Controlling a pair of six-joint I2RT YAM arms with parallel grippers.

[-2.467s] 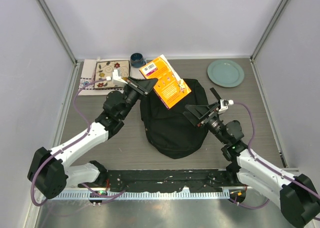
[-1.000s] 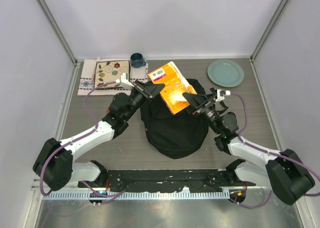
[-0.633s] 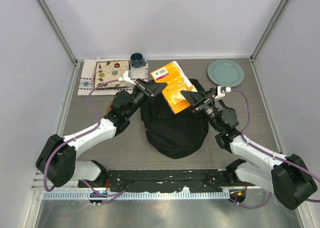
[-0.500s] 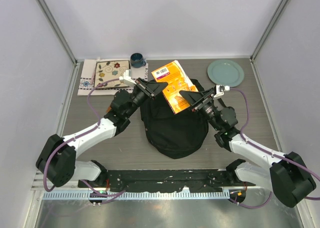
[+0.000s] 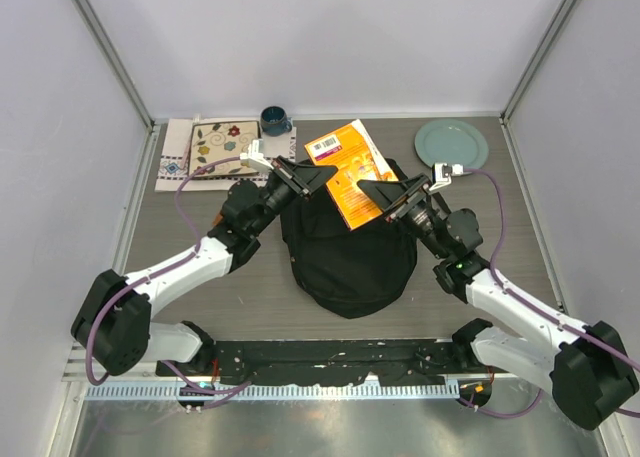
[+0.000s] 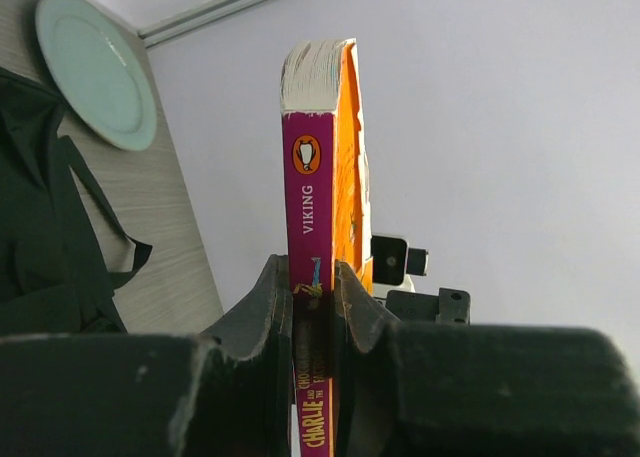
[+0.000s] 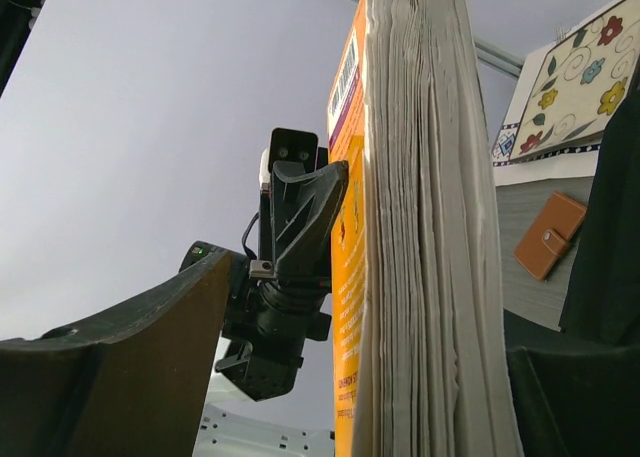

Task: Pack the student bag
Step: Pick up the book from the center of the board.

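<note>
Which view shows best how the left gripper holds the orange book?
Left wrist: the left gripper clamps the book by its purple spine, both fingers visible. Top external shows the grip small, above the student bag; right wrist shows mainly page edges.

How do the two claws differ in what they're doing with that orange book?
The left gripper is clamped shut on the orange book at its purple spine. The right gripper is open, its jaws straddling the book's page edge with a clear gap on one side. The left gripper reaches in from the book's left, the right gripper from its right. Both meet at the book, in the air above the far end of the student bag.
</note>
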